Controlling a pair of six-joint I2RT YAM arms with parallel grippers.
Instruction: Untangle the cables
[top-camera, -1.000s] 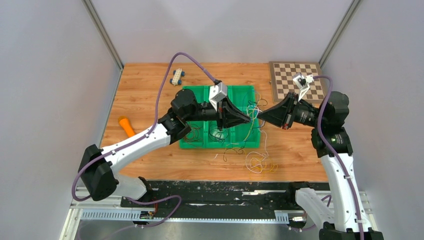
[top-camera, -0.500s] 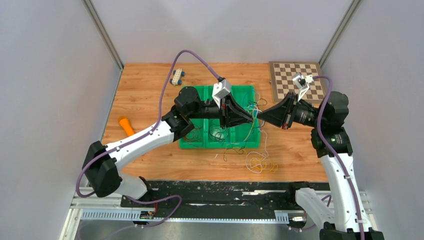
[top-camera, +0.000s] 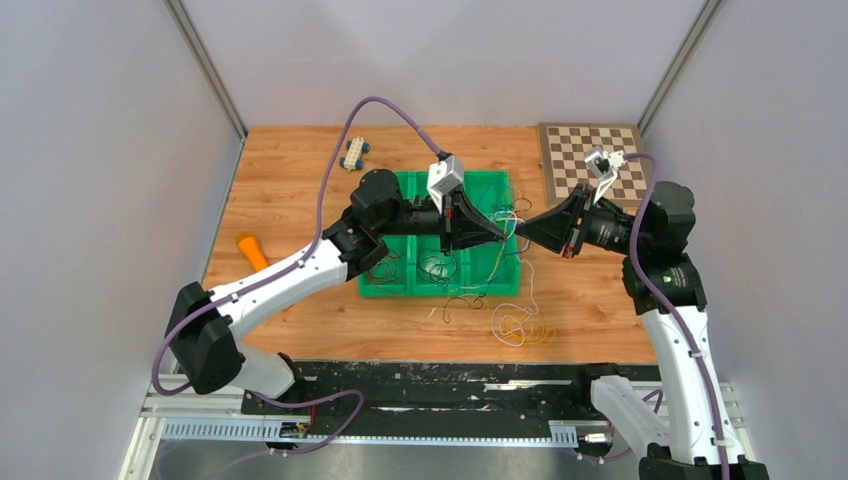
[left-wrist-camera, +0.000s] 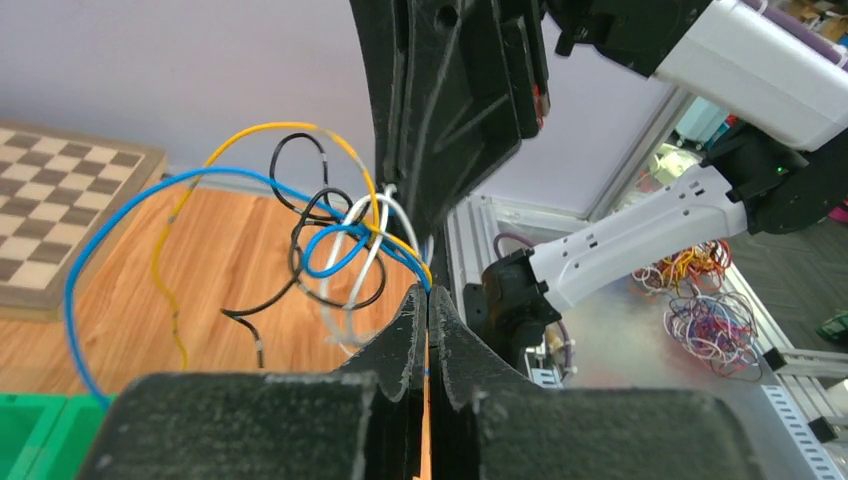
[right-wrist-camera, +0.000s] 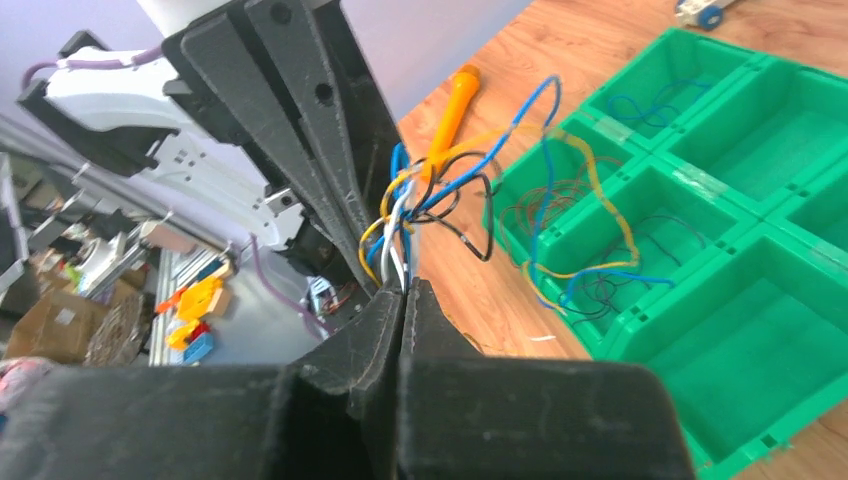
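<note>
Pinching the cables from both sides, I hold a small knot of them in the air over the right end of the green tray. My left gripper has its jaws pressed together, with blue and yellow strands running straight into the nip. My right gripper meets it nearly tip to tip, its jaws also closed, clamping white, blue and yellow strands.

Between the two tips the wires are hair-thin and springy. A long blue one swings out in a wide loop and curls again at the centre of the knot. A yellow one arches over the top, marked with darker sections along its length. A black one twists through the middle in several tight rings, and a white one hangs in a narrow loop beside it.

From the knot, a yellow and blue strand droops into a compartment of the tray. Dark red and blue wires lie curled on the floors of the compartments.

A second bunch, yellow and white, lies on the table near the tray's front right corner. On the table too are a chessboard, a toy car and an orange object.
</note>
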